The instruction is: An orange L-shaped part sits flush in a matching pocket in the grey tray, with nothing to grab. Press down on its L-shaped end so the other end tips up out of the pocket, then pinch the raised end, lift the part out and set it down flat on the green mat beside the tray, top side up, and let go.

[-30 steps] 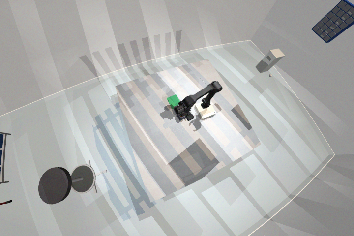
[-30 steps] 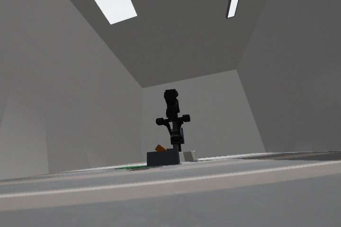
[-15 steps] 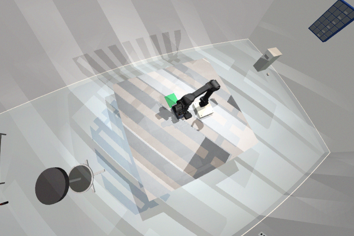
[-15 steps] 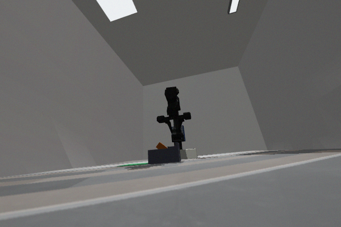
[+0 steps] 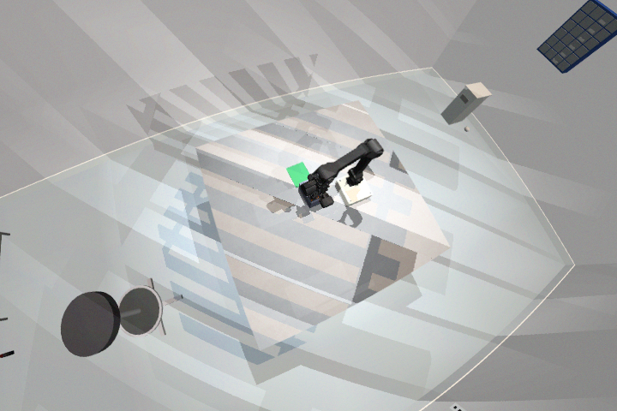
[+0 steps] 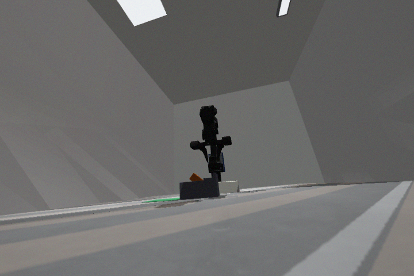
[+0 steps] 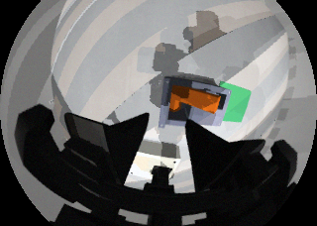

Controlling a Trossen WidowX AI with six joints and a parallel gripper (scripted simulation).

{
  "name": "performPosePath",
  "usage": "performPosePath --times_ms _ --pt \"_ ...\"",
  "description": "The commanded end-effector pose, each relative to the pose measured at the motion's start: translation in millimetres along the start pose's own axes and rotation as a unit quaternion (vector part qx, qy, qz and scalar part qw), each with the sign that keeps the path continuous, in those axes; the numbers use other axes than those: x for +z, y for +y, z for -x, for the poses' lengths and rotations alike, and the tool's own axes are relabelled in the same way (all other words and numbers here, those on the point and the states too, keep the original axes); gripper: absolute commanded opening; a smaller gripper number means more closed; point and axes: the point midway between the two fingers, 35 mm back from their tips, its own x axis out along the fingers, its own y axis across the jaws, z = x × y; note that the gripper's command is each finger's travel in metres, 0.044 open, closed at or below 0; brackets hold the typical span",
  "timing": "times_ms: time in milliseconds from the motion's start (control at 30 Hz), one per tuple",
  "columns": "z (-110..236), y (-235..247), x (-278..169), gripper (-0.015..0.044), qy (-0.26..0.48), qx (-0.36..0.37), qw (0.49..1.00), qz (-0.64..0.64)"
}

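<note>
The orange part is tilted in the grey tray. Its plain end, on the mat side, stands up above the tray's rim in the exterior view. Its L-shaped end is low in the pocket, on the side away from the mat. The green mat lies flat beside the tray, with nothing on it. My gripper is open and empty, above the tray, with its fingers clear of the part. In the top view the arm hides the fingertips.
The arm's white base stands close to the tray, on the side away from the exterior camera. The tray's walls rise around the part. Striped shadows cross the table. A round dark stool is far off, beyond the table.
</note>
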Motion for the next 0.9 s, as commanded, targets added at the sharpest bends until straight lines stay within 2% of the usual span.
performPosePath --times_ms 0,100,200,367,433,733,867 --pt "0 -7 3 0.028 -0.001 0.0 0.997 -0.077" --pt "1 -21 7 0.028 -0.002 0.0 0.974 -0.225" --pt "2 -37 11 0.028 -0.003 0.0 0.922 -0.387" --pt "4 -65 15 0.028 -0.006 0.001 0.776 -0.631" --pt "4 -73 15 0.028 -0.006 0.001 0.727 -0.686" --pt "4 -74 15 0.028 -0.006 0.001 0.721 -0.693" --pt "-6 -74 16 0.028 -0.006 0.001 0.721 -0.693"
